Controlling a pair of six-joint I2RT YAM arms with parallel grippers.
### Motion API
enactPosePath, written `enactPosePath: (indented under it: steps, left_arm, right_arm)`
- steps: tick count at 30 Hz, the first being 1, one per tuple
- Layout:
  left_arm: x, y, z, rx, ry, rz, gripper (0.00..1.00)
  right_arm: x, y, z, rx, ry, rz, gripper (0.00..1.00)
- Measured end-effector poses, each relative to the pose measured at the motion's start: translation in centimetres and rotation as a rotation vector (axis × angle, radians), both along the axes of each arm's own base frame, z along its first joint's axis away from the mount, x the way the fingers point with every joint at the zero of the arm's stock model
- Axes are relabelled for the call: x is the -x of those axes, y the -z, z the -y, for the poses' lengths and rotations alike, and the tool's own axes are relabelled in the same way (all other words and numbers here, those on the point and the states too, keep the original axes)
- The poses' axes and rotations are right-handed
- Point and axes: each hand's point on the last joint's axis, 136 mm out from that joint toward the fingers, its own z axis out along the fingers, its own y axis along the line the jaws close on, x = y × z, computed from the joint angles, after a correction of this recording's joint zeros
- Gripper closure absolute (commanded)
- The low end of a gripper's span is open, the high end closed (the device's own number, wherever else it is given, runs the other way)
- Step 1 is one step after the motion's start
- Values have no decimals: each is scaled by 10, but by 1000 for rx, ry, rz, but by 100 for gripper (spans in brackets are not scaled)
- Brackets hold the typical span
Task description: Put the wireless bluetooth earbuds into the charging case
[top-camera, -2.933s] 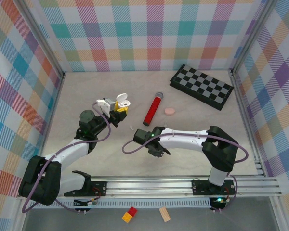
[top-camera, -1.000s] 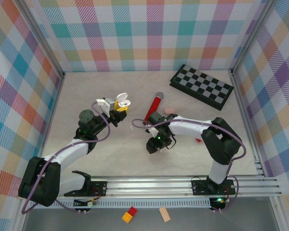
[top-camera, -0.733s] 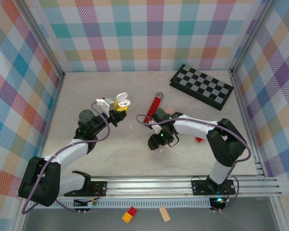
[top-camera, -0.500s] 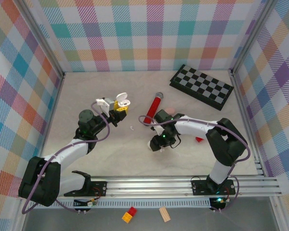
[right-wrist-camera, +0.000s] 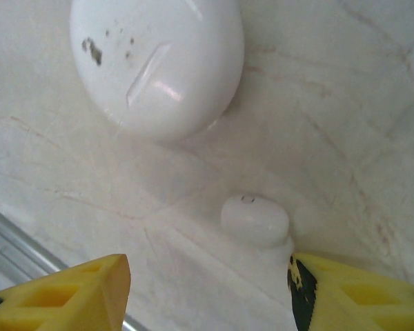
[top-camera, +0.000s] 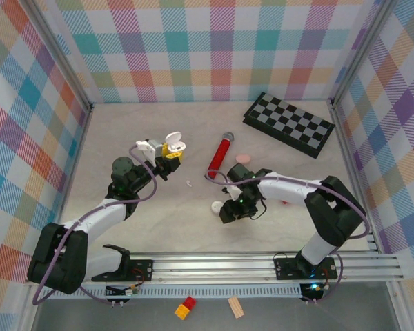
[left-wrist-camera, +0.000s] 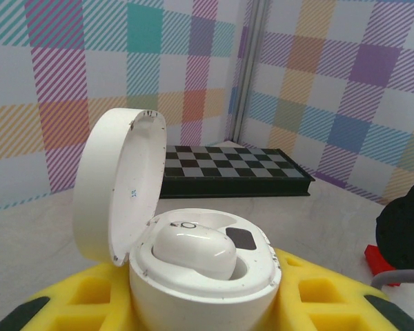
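Right wrist: earbud lies between end effector jaws.

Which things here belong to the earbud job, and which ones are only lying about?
Job: open case; bud in it; closed case; bud beside it; loose bud.
Lying about: microphone; chessboard; toy brick.

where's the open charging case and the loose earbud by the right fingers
open charging case (left-wrist-camera: 200,296): left wrist view, front wall of base
loose earbud (right-wrist-camera: 254,219): right wrist view, rounded top
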Motion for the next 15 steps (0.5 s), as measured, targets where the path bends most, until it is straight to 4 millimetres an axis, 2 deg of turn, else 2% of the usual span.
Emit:
enactPosePath:
  steps: [6, 10, 15]
  left_arm:
    - [0, 3, 1, -2, 7, -7, 72]
    - [0, 3, 1, -2, 7, -8, 72]
    - [1, 0, 0, -2, 5, -3, 72]
  right_arm:
    - [2, -12, 0, -41, 20, 10, 38]
    - [-9, -10, 0, -51, 46, 22, 39]
    - [-33, -8, -4, -65, 85, 43, 40]
